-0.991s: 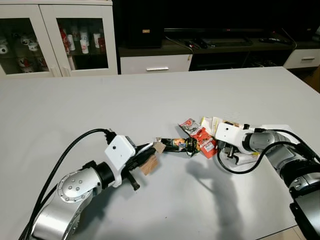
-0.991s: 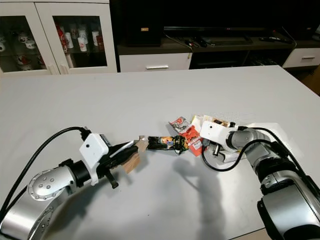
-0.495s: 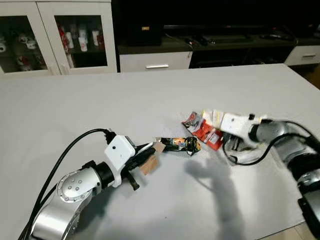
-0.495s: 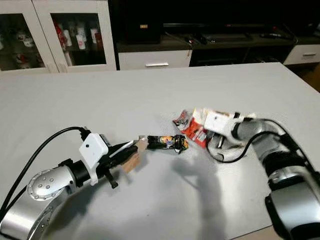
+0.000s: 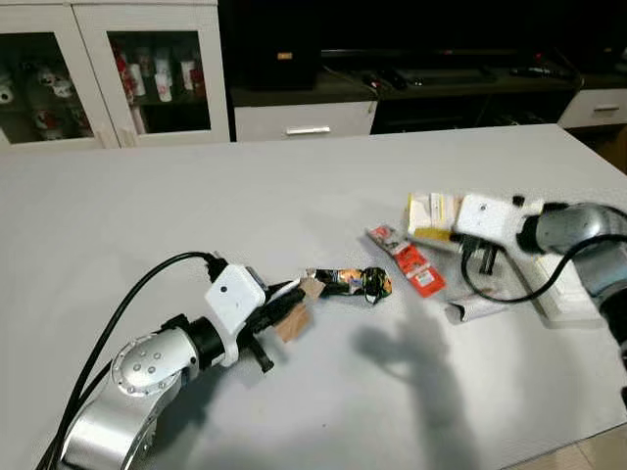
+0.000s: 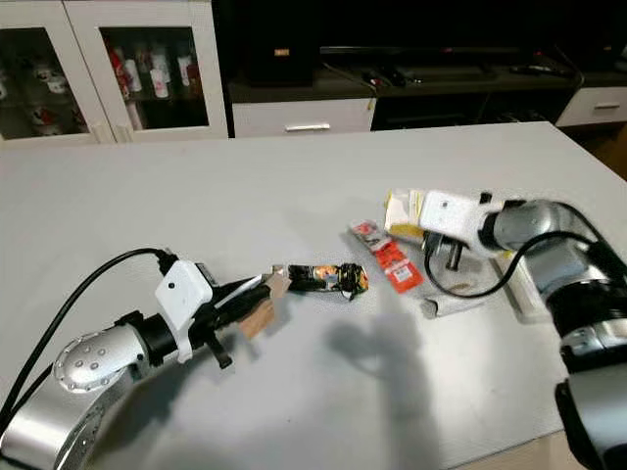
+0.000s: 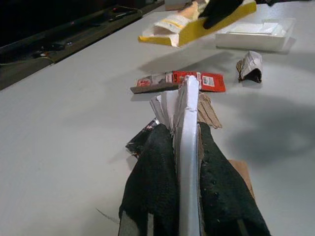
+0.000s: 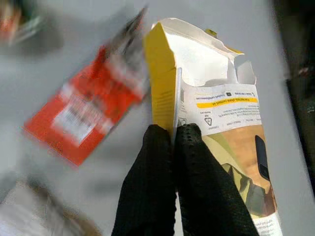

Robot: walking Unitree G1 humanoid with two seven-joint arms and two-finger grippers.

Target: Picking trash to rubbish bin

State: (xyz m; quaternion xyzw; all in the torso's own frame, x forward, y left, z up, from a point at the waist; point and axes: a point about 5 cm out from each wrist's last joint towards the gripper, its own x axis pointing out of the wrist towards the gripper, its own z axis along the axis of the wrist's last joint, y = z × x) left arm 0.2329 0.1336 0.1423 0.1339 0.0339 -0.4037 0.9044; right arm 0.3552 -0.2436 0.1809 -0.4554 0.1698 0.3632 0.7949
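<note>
My left gripper (image 5: 291, 297) is held low above the white table (image 5: 196, 206), shut on a flattened white-and-brown cardboard scrap (image 7: 188, 105). Just past its tips lies a dark snack wrapper (image 5: 348, 282). Further right, a red wrapper (image 5: 416, 270) lies flat, and a crumpled white paper (image 5: 475, 309) sits beside it. My right gripper (image 8: 173, 130) is shut on an open yellow-and-white carton (image 8: 216, 118). It holds that carton (image 5: 429, 212) above the table, right of the red wrapper.
A white foam tray (image 5: 566, 294) lies near the table's right edge. Behind the table stand a glass-door cabinet (image 5: 98, 69) with cups and bottles, a white drawer unit (image 5: 304, 122) and a dark TV bench (image 5: 441, 88). The table's near edge runs at front right.
My right gripper has pulled the yellow carton up and to the right, out of the pile, leaving the red wrapper flat on the table. The left arm has stayed put.
</note>
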